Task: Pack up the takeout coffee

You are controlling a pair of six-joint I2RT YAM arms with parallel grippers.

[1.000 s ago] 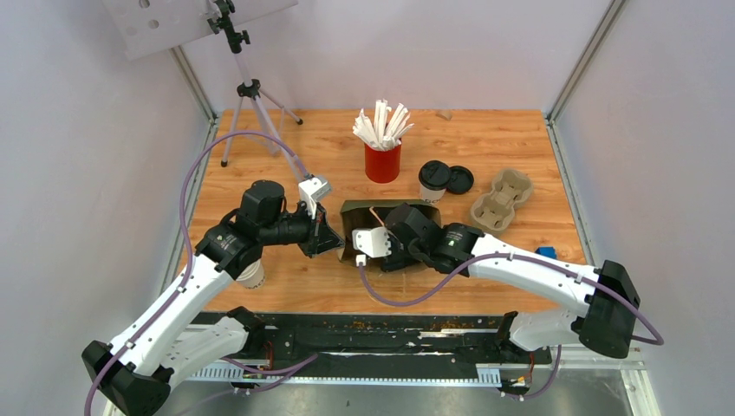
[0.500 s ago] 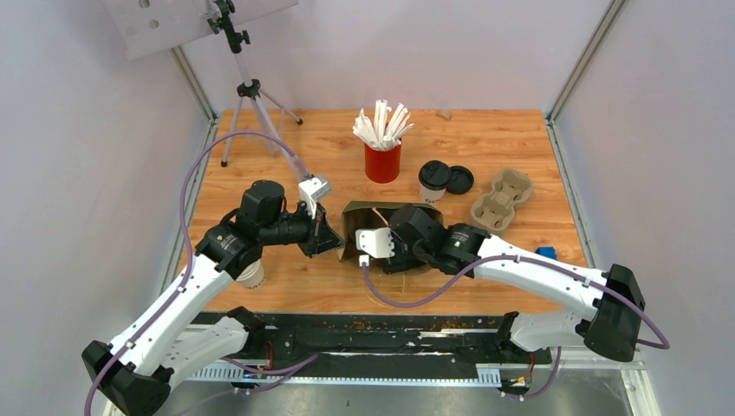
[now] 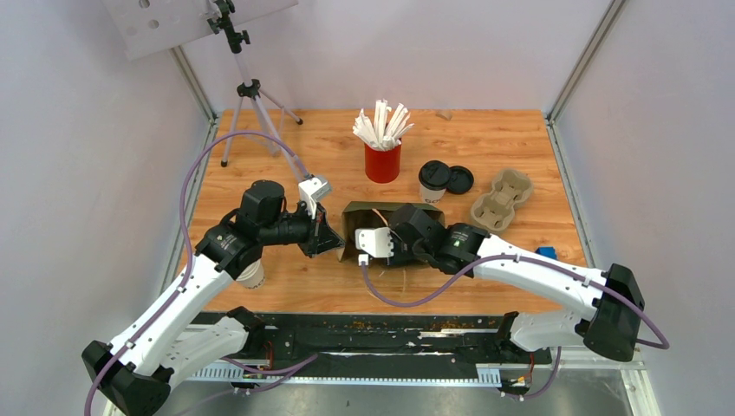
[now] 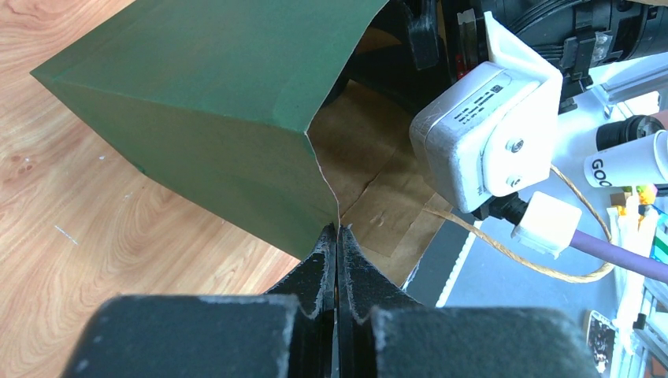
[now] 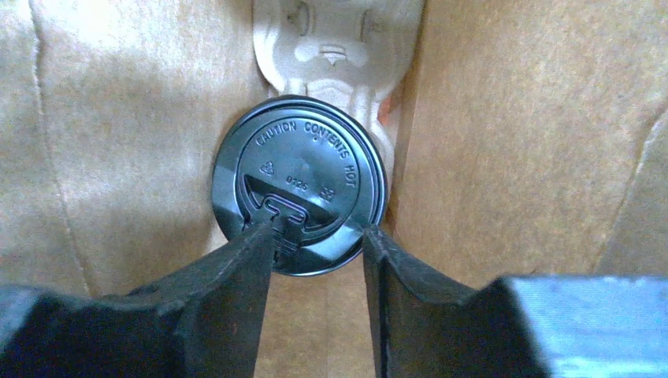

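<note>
The right fingers (image 5: 228, 299) stand partly apart, deep inside the green paper bag (image 4: 205, 102), poised just over the near rim of the black lid (image 5: 299, 173); contact with the lid cannot be confirmed, and nothing is clamped between them. The coffee cup (image 5: 315, 236) sits upright beneath that lid, seated in a cardboard tray (image 5: 331, 39) on the bag floor. The left fingers (image 4: 319, 272) are closed on the edge of the bag mouth, holding it open above the wooden surface (image 4: 79, 260). The step in hand appears to be closing the right fingers at the seated cup's lid. Close the right fingers at the lid, clear of the paper walls, while the left pinch holds the mouth wide.
</note>
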